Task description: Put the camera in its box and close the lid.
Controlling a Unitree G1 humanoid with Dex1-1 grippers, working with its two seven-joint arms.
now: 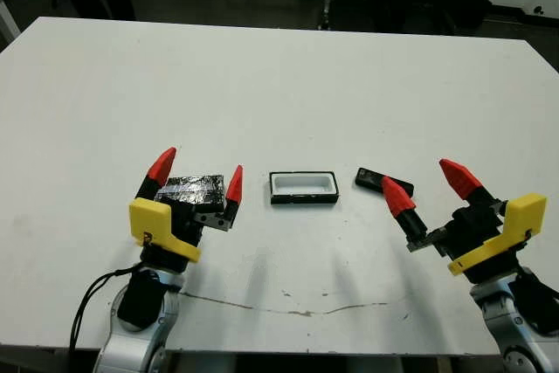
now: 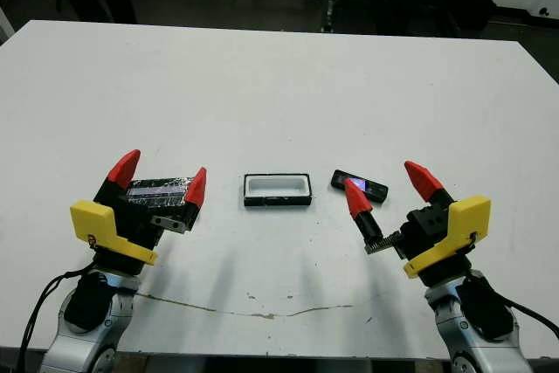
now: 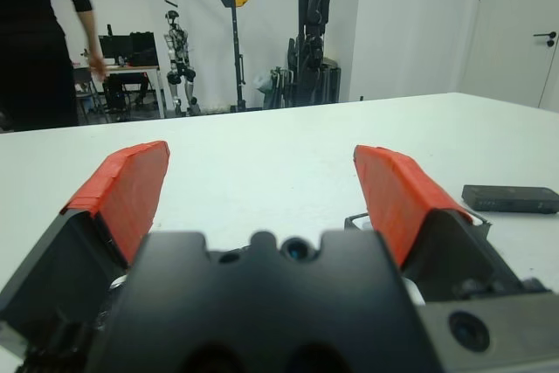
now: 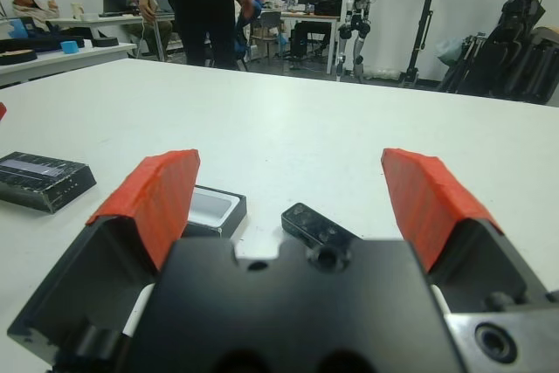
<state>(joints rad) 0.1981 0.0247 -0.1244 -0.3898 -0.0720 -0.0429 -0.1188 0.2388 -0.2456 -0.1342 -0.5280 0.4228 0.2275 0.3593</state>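
— White worktop [image 1: 279, 76]: where's our camera [image 1: 377, 181]?
— Right of the box [image 1: 303, 188], beside right tool [image 1: 428, 183], fingers apart. Left tool [image 1: 198, 174] spread well above the lid [image 1: 190, 188].

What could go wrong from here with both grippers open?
The thin black camera bar lies flat and skewed beside the right gripper, so a pinch may slip or push it away. The left gripper is well above the glossy black lid; closing at this height would grip only air.

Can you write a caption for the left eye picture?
Two open grippers flank a white-lined black tray, thin black bar and shiny black slab.
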